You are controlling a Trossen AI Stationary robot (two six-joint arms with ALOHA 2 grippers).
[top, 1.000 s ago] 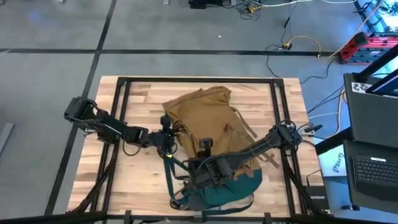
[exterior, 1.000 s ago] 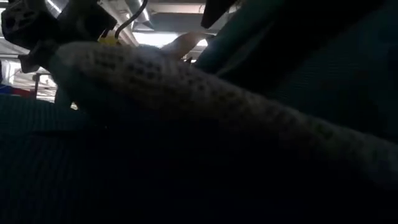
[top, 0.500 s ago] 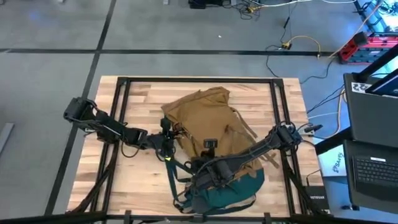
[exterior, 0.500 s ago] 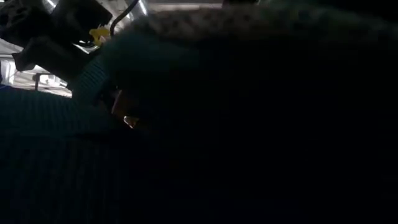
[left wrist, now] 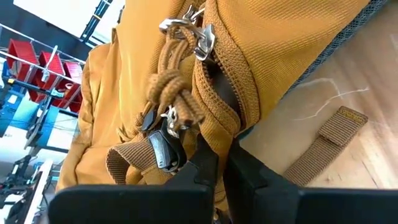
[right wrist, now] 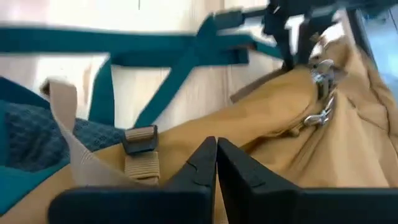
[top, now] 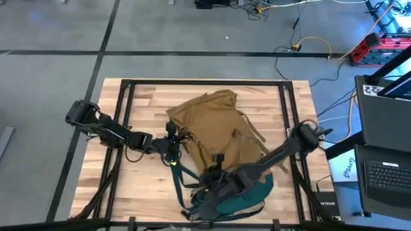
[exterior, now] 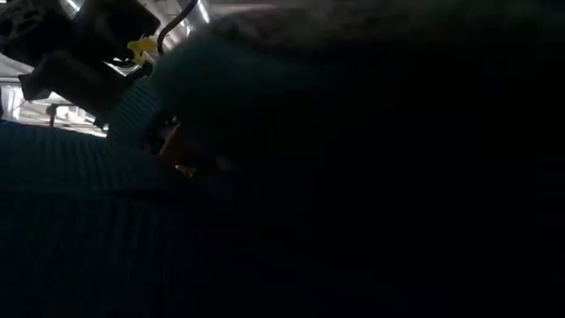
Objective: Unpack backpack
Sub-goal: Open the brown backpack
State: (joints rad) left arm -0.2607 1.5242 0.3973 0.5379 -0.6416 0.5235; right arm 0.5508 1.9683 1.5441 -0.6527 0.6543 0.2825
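High view: the backpack [top: 215,138] lies mid-bench [top: 141,102], tan body toward the far edge, teal base [top: 237,199] and straps [top: 176,176] toward the near edge. The left end effector [top: 172,142] sits at the pack's left side; in its wrist view the fingers [left wrist: 205,168] are closed on the tan fabric by the zipper pulls [left wrist: 186,31] and knotted cord [left wrist: 171,93]. The right end effector [top: 215,168] rests over the lower tan body just above the base, fingers [right wrist: 202,158] closed together, tips against the fabric, near a buckle [right wrist: 140,140].
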